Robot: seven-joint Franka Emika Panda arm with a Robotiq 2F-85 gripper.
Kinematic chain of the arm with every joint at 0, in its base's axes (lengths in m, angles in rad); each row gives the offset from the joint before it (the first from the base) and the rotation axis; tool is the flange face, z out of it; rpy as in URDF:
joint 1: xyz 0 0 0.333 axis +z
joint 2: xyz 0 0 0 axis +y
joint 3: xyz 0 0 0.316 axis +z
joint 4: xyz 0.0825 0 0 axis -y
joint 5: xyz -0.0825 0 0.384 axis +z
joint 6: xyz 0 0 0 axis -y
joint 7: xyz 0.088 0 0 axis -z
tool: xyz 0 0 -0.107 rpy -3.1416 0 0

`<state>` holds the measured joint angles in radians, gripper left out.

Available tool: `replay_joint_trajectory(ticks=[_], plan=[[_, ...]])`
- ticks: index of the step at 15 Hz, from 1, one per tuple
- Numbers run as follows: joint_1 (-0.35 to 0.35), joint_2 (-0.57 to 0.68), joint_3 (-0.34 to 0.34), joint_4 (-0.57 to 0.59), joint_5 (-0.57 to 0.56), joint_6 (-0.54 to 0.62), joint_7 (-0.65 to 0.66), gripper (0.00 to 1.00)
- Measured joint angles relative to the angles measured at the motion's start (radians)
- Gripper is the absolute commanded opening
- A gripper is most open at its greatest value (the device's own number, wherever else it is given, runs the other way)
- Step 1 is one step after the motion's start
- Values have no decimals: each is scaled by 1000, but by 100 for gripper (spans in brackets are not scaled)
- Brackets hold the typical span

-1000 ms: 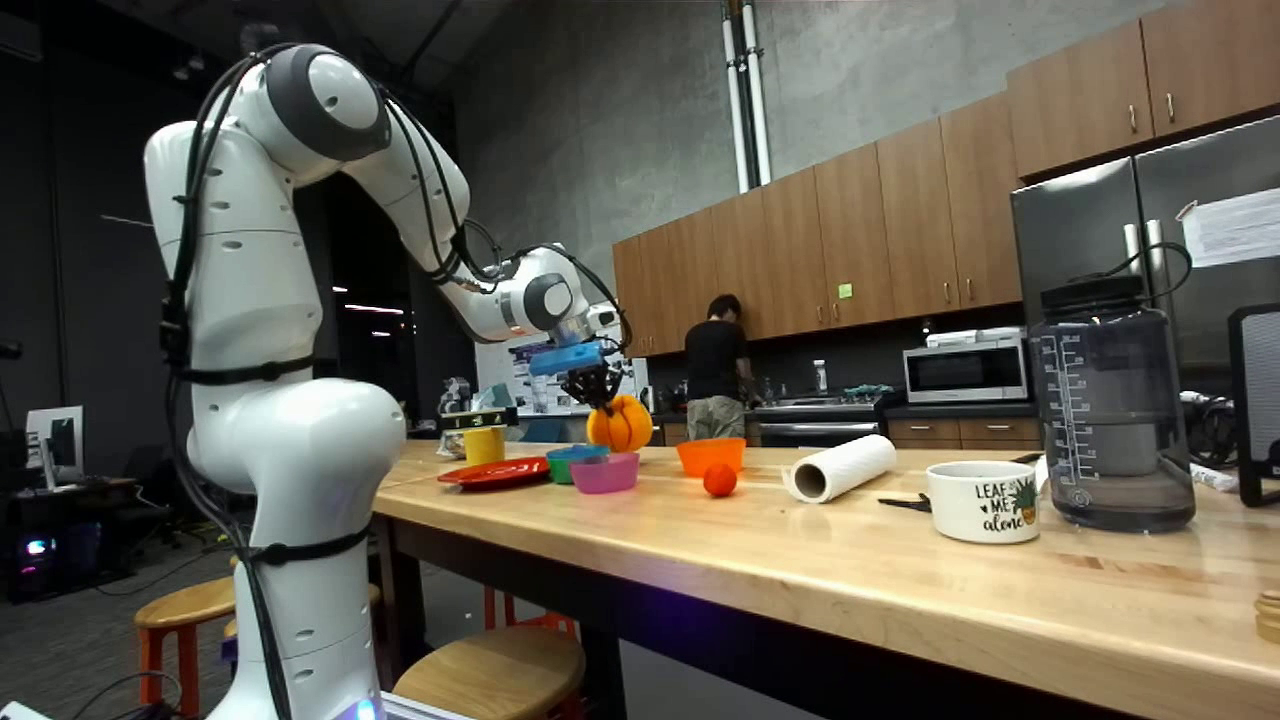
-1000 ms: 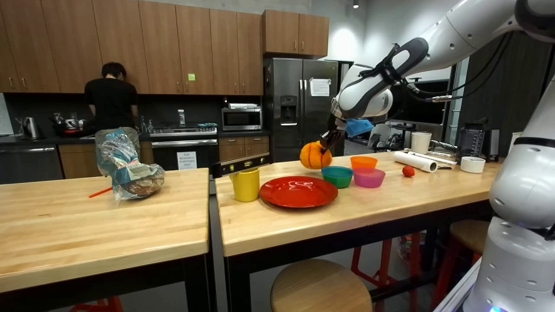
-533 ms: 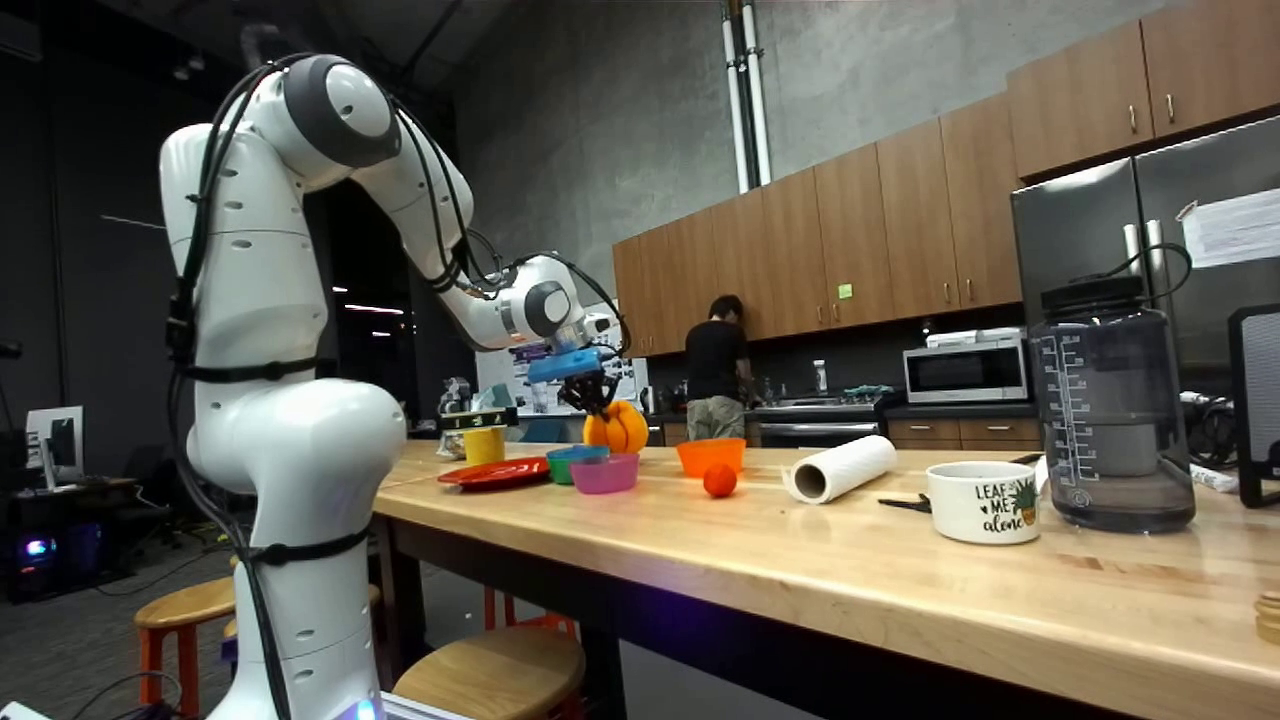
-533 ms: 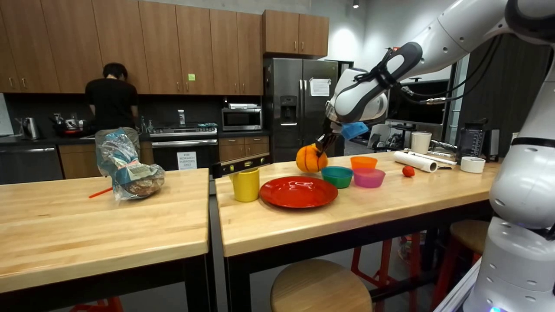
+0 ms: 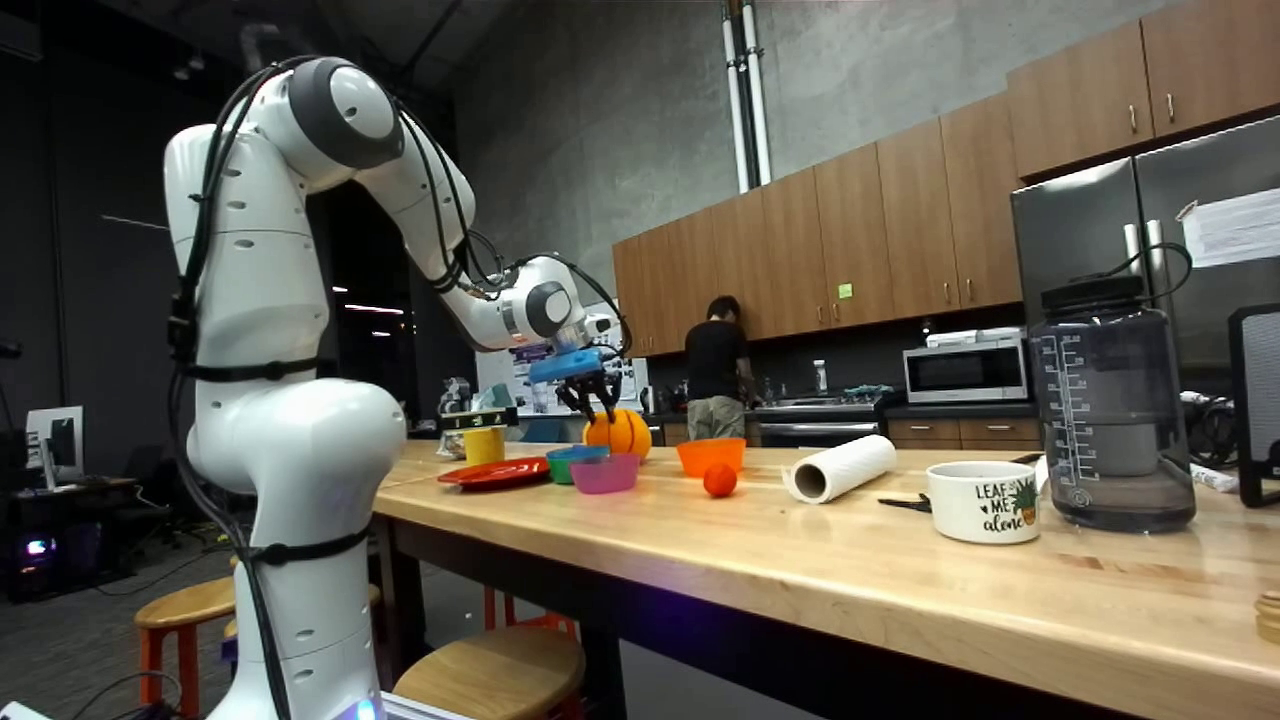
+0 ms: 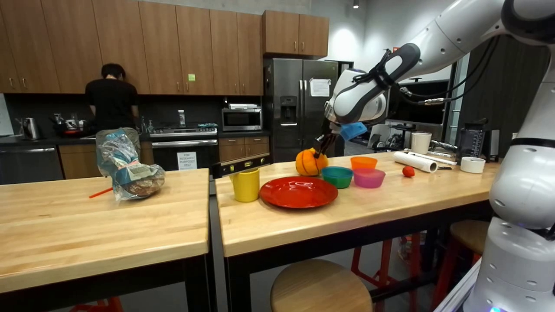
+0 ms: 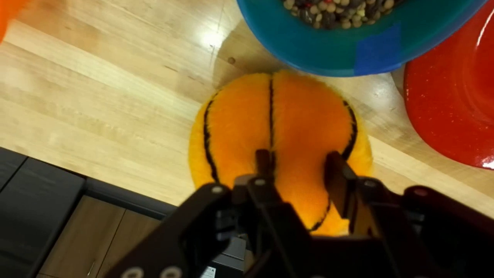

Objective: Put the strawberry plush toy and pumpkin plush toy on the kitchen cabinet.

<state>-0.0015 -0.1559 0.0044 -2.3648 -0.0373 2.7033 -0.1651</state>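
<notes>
Lowered since a second ago, the pumpkin plush toy [image 7: 289, 131] rests on the kitchen cabinet [image 7: 96, 96], mid-frame in my wrist view, my gripper [image 7: 299, 160] spread apart over it; the strawberry plush toy [image 6: 408, 171] sits right of centre in both exterior views.

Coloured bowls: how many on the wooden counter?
3: in an exterior view, the green bowl is beside the red plate, the pink bowl right of the green, the orange bowl behind the pink. Others may be hidden.

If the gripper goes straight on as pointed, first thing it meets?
Likely the pumpkin plush toy, right ahead of the open gripper; whether they already touch, the pictures don't settle.
</notes>
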Motion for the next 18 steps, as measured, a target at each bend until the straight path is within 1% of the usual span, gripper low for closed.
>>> replay_joint_trajectory(ticks=[1,4,7,10,18], plan=[[-1,-5,-3,0,0,-1,0,80],[-3,-28,-20,0,1,-7,0,99],[-8,-64,-39,-1,1,-51,-1,100],[-19,-109,-55,-3,1,-139,-1,100],[-53,-242,-90,-12,0,-494,-1,100]])
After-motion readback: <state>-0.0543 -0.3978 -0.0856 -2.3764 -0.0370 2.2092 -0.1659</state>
